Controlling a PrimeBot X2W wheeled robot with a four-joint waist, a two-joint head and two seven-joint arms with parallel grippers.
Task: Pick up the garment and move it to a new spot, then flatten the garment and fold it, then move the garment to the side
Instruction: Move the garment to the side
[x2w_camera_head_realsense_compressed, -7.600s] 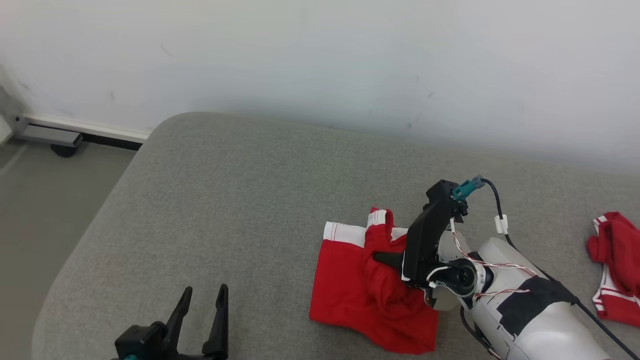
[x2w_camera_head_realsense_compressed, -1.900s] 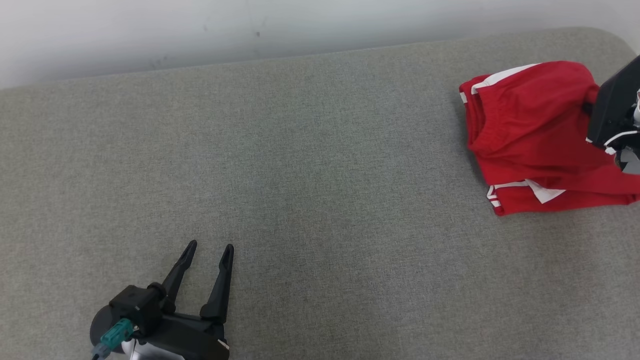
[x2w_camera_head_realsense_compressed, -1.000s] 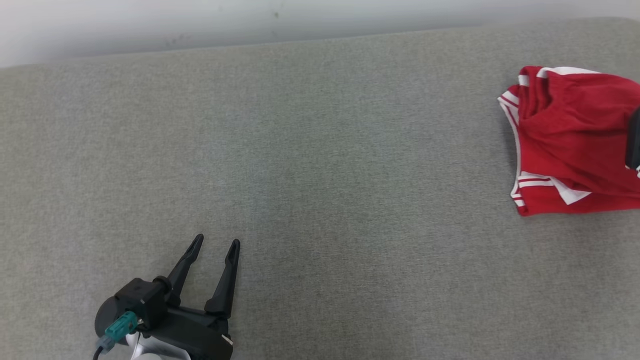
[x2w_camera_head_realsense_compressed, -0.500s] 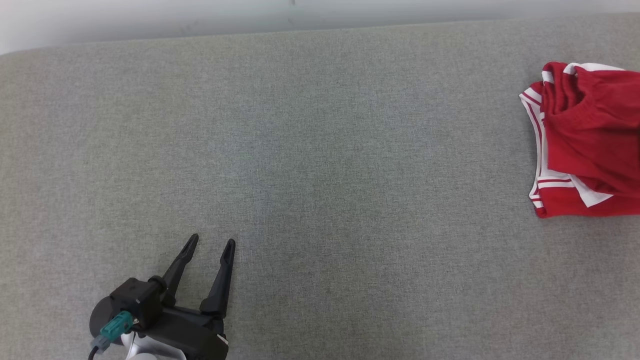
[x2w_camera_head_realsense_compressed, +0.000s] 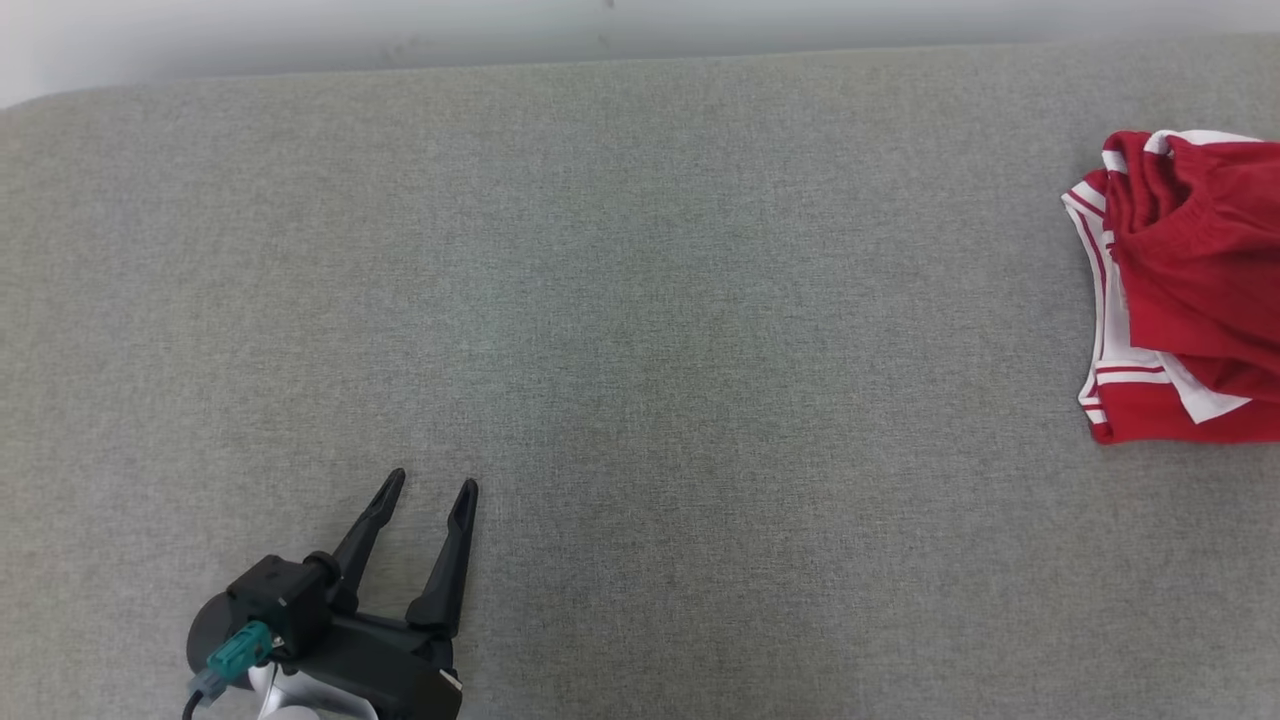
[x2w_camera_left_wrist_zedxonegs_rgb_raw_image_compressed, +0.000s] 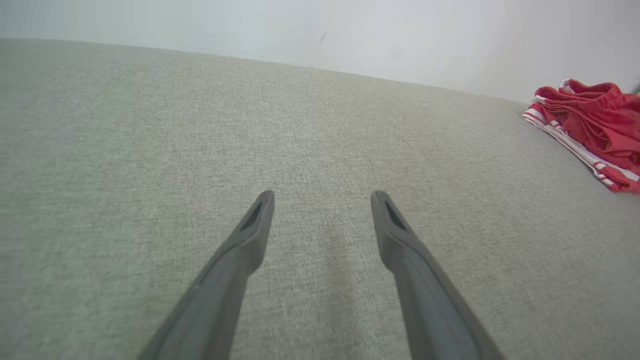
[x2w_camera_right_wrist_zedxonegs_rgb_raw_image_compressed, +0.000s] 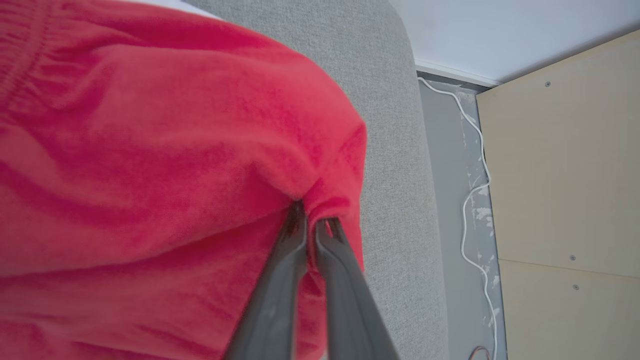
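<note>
The left tool (x2w_camera_head_realsense_compressed: 432, 482) rests low over the grey upholstered cushion (x2w_camera_head_realsense_compressed: 640, 350) at the near left. Its two dark fingers are spread wide with nothing between them, well apart from the cloth and probably parked out of the way because this step needs only one arm. The red garment (x2w_camera_head_realsense_compressed: 1190, 290) lies at the far right of the cushion, partly cut off by the edge of the head view. It is bunched, with white-striped hems showing along its left and lower edges. In the right wrist view the right tool (x2w_camera_right_wrist_zedxonegs_rgb_raw_image_compressed: 312, 215) has its fingers drawn almost together on a pinched fold of the red fabric. That fold is close to the cushion's rounded edge, beyond which lie a strip of floor, a loose white cable (x2w_camera_right_wrist_zedxonegs_rgb_raw_image_compressed: 472, 190) and a pale wooden panel (x2w_camera_right_wrist_zedxonegs_rgb_raw_image_compressed: 560, 175). A grip on one fold suits dragging or setting down a folded bundle without spreading it, so this looks like the last step, moving the garment to the side. The striped layer underneath may be part of the same garment or a second piece; the frames leave that unclear. The cloth sits directly on the upholstery, not in any bin or basket.
</note>
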